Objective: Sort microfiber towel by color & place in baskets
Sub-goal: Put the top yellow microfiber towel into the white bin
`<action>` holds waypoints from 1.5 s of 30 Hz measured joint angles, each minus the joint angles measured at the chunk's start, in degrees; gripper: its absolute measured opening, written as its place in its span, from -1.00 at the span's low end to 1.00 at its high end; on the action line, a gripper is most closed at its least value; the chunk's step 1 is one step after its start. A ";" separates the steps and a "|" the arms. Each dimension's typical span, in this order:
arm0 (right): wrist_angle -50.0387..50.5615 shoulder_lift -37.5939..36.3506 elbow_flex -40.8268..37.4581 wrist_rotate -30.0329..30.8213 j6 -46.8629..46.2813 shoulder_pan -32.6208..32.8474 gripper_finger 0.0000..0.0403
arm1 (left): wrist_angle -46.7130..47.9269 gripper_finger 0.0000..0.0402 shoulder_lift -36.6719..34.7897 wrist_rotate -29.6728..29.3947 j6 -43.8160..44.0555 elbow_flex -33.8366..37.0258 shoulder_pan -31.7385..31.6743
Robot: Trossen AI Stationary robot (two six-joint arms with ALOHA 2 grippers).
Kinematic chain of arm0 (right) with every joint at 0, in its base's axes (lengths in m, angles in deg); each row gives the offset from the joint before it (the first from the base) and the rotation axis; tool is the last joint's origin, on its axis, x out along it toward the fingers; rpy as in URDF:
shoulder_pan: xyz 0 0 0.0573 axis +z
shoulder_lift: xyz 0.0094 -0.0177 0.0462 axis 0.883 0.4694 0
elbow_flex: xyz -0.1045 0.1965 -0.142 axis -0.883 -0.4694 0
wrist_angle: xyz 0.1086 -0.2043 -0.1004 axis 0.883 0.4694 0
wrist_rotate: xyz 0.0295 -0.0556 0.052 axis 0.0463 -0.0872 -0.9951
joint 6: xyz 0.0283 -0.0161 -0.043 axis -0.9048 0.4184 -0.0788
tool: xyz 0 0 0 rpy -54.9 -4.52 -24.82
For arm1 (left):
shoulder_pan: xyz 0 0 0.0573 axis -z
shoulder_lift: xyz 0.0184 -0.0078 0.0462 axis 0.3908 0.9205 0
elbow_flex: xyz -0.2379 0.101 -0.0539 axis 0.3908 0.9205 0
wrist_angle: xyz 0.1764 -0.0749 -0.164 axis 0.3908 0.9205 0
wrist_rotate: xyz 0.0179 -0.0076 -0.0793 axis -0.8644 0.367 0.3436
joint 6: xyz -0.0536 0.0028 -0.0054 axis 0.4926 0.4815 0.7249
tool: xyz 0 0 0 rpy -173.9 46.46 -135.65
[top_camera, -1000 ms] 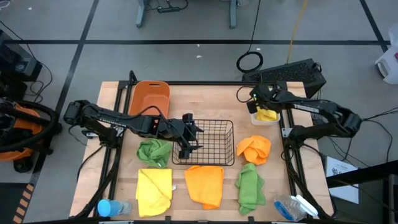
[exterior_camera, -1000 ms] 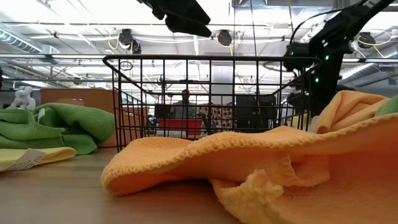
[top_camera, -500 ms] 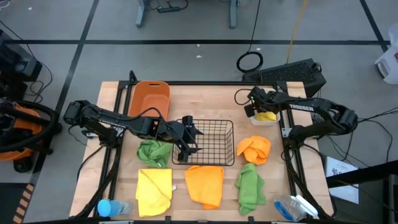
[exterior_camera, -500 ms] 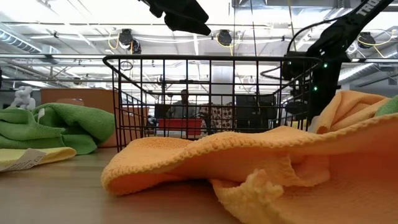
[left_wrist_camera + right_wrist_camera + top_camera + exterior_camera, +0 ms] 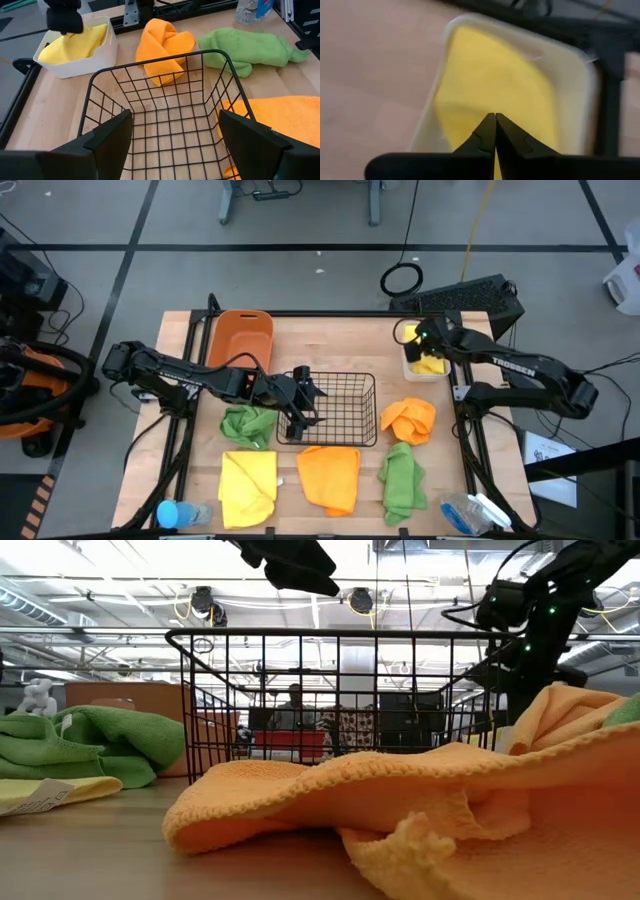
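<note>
The black wire basket (image 5: 338, 408) stands mid-table, with nothing in it in the left wrist view (image 5: 165, 115). My left gripper (image 5: 300, 402) is open above the basket's left rim, one finger (image 5: 107, 137) toward each end of that wall. My right gripper (image 5: 420, 338) is shut and empty over the white bin (image 5: 428, 372) at the far right. The bin holds a yellow towel (image 5: 490, 75). The orange tub (image 5: 240, 338) stands at the far left. Loose on the table lie green towels (image 5: 248, 423) (image 5: 402, 480), orange towels (image 5: 330, 477) (image 5: 408, 420) and a yellow towel (image 5: 248, 488).
A clear bottle with a blue cap (image 5: 180, 513) lies at the near left corner and another bottle (image 5: 470, 513) at the near right. The loose towels fill the table's near half. Bare wood (image 5: 335, 345) shows between the tub and the bin.
My right gripper has stayed at the white bin.
</note>
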 joint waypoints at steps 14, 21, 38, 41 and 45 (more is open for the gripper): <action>-5.06 13.37 0.00 0.55 2.38 -6.16 -1.00 | -0.77 0.48 0.00 -0.02 0.07 0.00 0.00; -8.83 21.12 0.02 -0.88 3.23 -6.16 -1.00 | -0.24 0.48 0.00 -0.02 0.07 -0.01 0.00; -7.93 13.98 -0.02 -1.07 3.37 -5.76 -1.00 | -0.16 0.48 0.00 -0.02 0.09 -0.01 0.00; -8.04 9.30 -0.02 -1.24 3.16 -4.72 -1.00 | -0.17 0.48 0.00 -0.02 0.07 -0.01 0.00; -11.56 5.62 0.00 -4.11 3.04 -3.03 -1.00 | -0.29 0.48 0.00 -0.02 0.03 -0.01 0.00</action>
